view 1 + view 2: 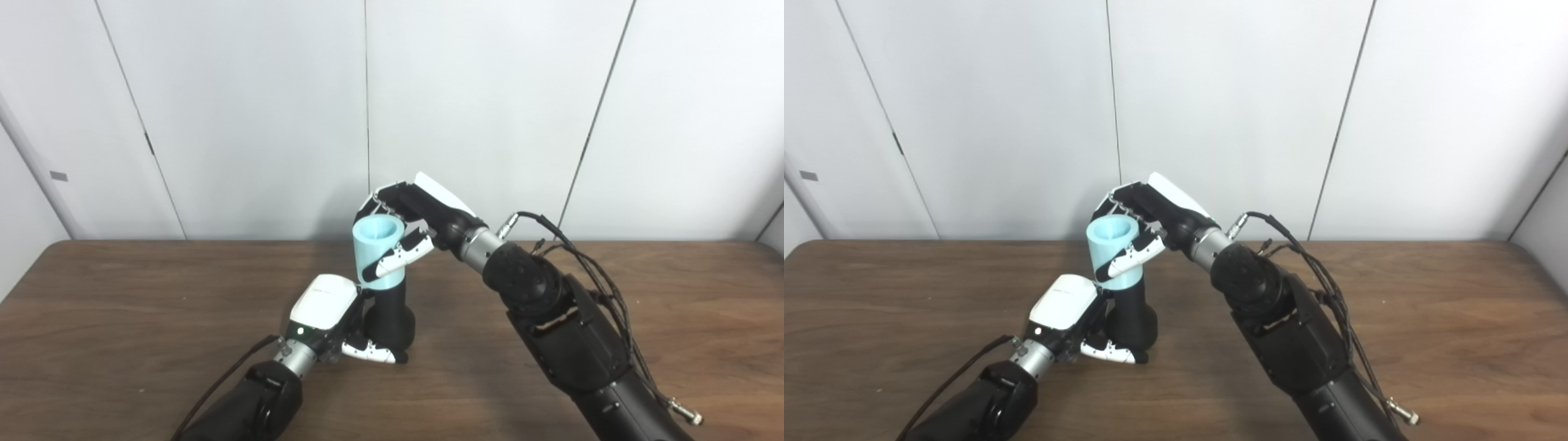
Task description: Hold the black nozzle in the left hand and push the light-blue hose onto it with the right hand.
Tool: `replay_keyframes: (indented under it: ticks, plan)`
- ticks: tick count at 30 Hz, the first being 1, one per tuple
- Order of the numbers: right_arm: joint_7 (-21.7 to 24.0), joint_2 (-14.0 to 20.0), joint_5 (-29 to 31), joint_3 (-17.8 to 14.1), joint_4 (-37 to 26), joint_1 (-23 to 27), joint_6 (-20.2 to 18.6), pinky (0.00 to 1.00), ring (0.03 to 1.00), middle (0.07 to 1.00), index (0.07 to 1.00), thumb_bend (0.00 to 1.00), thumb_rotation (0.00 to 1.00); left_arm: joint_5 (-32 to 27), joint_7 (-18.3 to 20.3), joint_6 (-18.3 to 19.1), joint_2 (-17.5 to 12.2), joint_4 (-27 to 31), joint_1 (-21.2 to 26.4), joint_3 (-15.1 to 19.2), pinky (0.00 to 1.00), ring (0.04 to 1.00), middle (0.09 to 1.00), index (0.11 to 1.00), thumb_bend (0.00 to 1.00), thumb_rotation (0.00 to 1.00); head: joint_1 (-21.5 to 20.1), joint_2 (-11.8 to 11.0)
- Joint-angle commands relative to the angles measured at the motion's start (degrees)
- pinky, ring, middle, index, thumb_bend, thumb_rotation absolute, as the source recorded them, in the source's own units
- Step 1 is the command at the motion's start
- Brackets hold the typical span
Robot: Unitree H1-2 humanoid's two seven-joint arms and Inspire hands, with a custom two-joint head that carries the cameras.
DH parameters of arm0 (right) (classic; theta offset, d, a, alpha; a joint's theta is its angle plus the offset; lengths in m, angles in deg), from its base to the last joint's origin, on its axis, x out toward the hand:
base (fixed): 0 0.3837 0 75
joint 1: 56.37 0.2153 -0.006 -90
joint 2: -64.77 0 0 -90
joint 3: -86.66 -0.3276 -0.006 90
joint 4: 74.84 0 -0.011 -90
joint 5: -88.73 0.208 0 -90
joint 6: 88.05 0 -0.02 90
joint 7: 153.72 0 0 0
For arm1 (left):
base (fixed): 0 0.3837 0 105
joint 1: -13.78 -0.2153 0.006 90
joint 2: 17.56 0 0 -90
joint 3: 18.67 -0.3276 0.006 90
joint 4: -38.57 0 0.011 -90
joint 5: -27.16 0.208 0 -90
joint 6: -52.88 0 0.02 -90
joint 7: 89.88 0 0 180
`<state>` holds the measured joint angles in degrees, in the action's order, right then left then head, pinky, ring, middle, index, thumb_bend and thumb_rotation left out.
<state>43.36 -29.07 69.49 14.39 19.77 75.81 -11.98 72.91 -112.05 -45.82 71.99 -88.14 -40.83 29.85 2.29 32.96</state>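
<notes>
Left hand: the left hand (334,318) sits low on the wooden counter (122,306), fingers wrapped around the wide base of the black nozzle (390,318), thumb curled in front of it near the counter surface.
Right hand: the right hand (407,229) reaches in from the right, fingers closed round the far side of the light-blue hose (376,248) and the thumb pressed across its near side.
Nozzle: it stands roughly upright, its base at or just above the counter; whether it actually rests there cannot be told.
Hose: a short, stiff-looking light-blue tube, open mouth facing up, its lower end sitting over the top of the nozzle so that only the dark lower body shows below it.
Alignment: hose and nozzle look close to in line, the hose leaning slightly toward the left hand.
Step in hand: judged from this, the joining itself; the hose is already started on the nozzle, and how deep it sits is hidden inside the tube.
Next move: probably a firm push down along the nozzle's axis by the right hand, while the left hand braces the base against tipping or sliding.
</notes>
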Motion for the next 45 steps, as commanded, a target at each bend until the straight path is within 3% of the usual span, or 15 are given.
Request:
replay_keyframes:
  ticks: [1,16,22,29,45]
  plan:
    - [0.5,1.1,-0.2,-0.1,-1.9,2.2,2.6,0.31,0.404,0.47,0.531,0.52,0.0,3.3,8.2,0.9,3.6,-3.7,-8.8,-5.7,0.29,0.374,0.437,0.539,0.5,0.0,0.0,0.2]
    - [2.7,3.2,-0.9,-0.4,-3.5,1.8,1.9,0.3,0.396,0.464,0.54,0.51,0.0,3.1,8.1,0.1,3.2,-3.4,-9.1,-5.6,0.32,0.385,0.439,0.541,0.5,0.0,-0.8,0.7]
    - [2.1,3.8,-2.0,-0.5,-3.4,2.0,2.5,0.32,0.4,0.465,0.538,0.51,0.0,2.5,9.6,1.8,3.0,-1.8,-9.5,-5.1,0.3,0.382,0.438,0.536,0.5,0.0,-0.5,1.1]
    - [2.4,4.2,-2.6,-1.0,-4.9,1.9,0.1,0.33,0.406,0.462,0.532,0.52,0.0,2.9,9.5,1.7,2.5,-1.2,-9.7,-5.5,0.31,0.386,0.44,0.537,0.5,0.0,-0.6,1.7]
    - [0.7,1.4,-0.6,-4.2,-6.7,0.9,-1.1,0.33,0.414,0.467,0.525,0.52,0.0,1.6,8.8,0.5,2.5,-1.3,-10.0,-4.6,0.3,0.393,0.438,0.533,0.5,0.0,-0.2,2.6]
